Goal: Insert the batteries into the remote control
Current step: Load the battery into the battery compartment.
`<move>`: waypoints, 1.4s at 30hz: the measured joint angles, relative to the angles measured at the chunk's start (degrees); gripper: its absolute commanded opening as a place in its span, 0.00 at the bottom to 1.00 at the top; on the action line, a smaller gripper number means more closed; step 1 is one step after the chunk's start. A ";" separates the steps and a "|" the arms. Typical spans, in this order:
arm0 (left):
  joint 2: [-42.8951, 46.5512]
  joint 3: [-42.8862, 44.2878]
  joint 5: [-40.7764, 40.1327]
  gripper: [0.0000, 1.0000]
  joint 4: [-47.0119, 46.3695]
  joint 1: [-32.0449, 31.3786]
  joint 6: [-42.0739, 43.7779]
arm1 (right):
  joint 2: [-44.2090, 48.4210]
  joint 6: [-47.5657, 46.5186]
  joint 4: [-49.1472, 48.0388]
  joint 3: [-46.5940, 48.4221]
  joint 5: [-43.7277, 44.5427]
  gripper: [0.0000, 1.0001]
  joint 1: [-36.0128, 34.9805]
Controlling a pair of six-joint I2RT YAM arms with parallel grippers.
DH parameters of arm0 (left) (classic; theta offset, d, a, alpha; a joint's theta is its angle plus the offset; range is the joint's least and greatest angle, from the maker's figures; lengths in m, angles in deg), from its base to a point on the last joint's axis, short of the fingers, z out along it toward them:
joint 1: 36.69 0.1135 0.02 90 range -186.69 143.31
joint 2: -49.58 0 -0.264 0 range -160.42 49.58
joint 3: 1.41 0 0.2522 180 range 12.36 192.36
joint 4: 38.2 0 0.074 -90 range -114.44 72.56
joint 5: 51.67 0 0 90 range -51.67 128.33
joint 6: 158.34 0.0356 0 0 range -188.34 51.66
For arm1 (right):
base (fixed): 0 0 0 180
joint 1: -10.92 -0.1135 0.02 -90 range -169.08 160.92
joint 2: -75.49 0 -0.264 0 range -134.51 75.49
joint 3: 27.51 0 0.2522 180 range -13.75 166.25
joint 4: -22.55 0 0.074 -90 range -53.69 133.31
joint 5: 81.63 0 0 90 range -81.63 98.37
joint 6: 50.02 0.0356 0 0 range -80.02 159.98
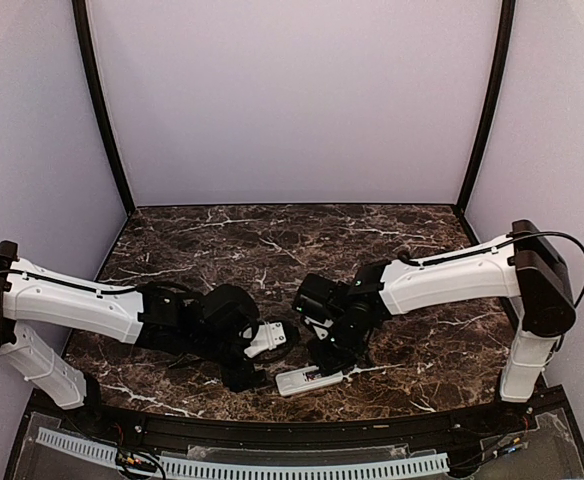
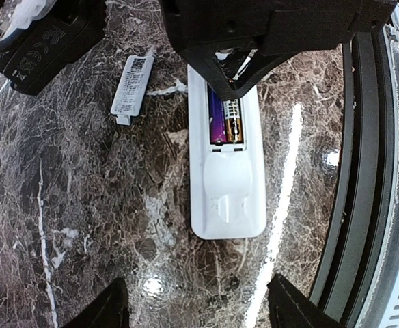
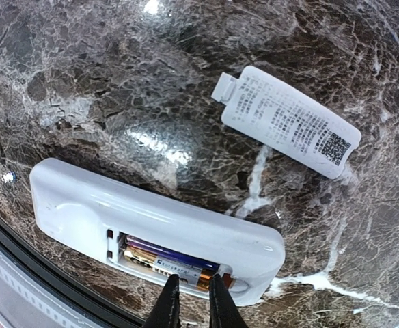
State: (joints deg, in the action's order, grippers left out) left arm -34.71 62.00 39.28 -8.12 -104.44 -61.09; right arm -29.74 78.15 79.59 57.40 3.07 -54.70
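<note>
The remote control [image 2: 227,184] is white and lies back-up on the marble near the table's front edge [image 1: 312,379]. Its recess holds two batteries [image 3: 172,263] side by side, one purple and one gold-ended [image 2: 225,121]. My right gripper [image 3: 192,281] hangs straight over the gold end of the nearer battery, its fingers a narrow gap apart and clamping nothing. Seen from above, the right gripper [image 1: 330,360] reaches only over the remote's battery end. My left gripper [image 2: 199,307] stands wide open just short of the remote's closed end, touching nothing [image 1: 244,372].
The flat white cover piece [image 3: 288,121] with printed text lies loose on the marble beside the remote [image 2: 131,87]. The black front rail [image 2: 363,171] runs close along the remote's other side. A black arm part [image 2: 49,41] sits beyond the cover.
</note>
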 measured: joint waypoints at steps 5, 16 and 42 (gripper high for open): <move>0.00 0.00 0.02 0.69 0.00 0.00 0.00 | -0.24 -0.83 0.35 0.35 0.20 0.10 -0.15; -0.11 0.02 0.13 0.62 0.00 0.00 0.04 | -0.33 -1.03 0.00 -0.20 -0.04 0.00 0.04; 2.38 -1.11 0.39 0.50 -1.66 -0.28 2.62 | 0.44 -0.83 -8.39 -2.27 -7.06 0.00 1.88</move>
State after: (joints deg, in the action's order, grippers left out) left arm -32.33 60.89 39.67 -9.78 -104.72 -58.47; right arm -29.31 77.32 71.20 55.13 -3.99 -52.82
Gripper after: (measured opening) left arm 0.495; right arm 0.004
